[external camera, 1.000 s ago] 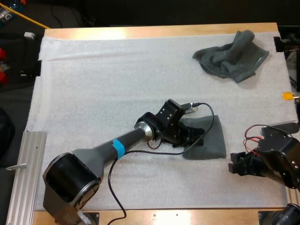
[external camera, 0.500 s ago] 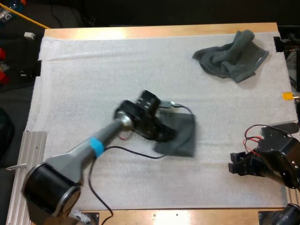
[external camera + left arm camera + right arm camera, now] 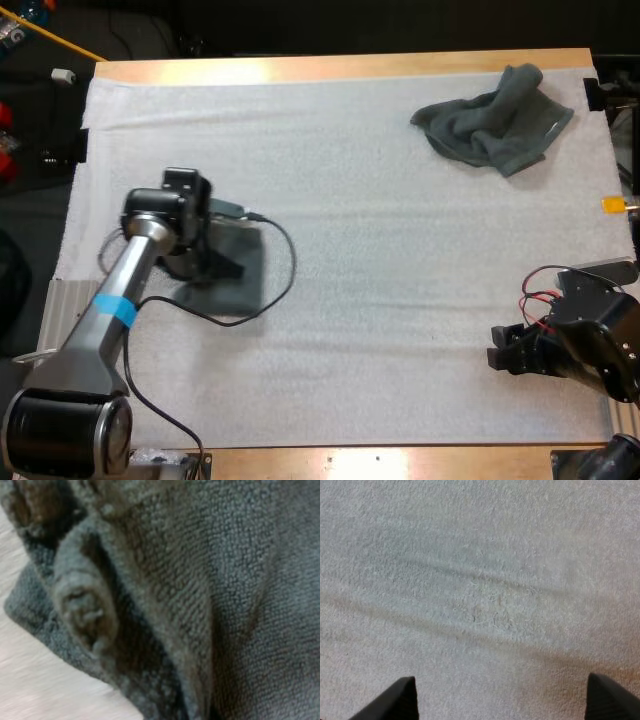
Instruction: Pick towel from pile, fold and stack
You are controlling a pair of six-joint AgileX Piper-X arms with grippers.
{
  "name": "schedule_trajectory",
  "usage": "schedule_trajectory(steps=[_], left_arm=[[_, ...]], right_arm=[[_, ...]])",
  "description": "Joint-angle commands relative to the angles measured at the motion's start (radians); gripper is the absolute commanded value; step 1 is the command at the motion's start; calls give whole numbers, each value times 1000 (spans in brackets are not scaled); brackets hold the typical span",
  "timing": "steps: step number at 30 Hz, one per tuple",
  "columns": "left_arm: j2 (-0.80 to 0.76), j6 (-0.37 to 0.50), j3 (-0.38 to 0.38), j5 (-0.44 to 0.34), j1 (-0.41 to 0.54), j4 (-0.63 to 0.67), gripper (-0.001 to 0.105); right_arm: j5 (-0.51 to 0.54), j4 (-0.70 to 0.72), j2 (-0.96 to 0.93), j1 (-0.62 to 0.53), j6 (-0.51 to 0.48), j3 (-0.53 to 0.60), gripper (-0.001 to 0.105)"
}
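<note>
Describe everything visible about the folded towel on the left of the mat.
The folded towel is dark grey-green terry cloth with a looped pile. It is moving leftward as a small rectangle over the left side of the mat. The left gripper is holding its left part. In the left wrist view it shows a thick rolled fold and a rounded edge, with white mat beside it.

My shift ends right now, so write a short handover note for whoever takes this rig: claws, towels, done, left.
Left claw: moving the folded towel leftward at the left of the mat.
Right claw: open, over bare mat, near right.
Crumpled towel: far right corner.
Done: one towel folded.
Left: release it, then fetch, fold and stack the crumpled one.
</note>
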Motion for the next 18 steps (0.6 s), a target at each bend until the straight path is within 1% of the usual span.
schedule_trajectory(steps=[1, 5, 9, 13, 18], left_arm=[[-10, 19, -5, -49, 19, 18, 0], [-10, 27, -5, -53, 86, 24, 0], [-10, 42, -5, -65, 123, 26, 0], [-10, 42, -5, -79, 127, 28, 0], [-10, 49, -5, -108, 127, 31, 1]], right_arm=[[2, 1, -2, -3, 7, -10, 66], [-63, -39, -2, -3, 41, -10, 66], [-105, -129, -2, -3, 66, -9, 66], [-141, -193, -2, -3, 88, -8, 66], [-155, -206, -2, -3, 90, -7, 66]])
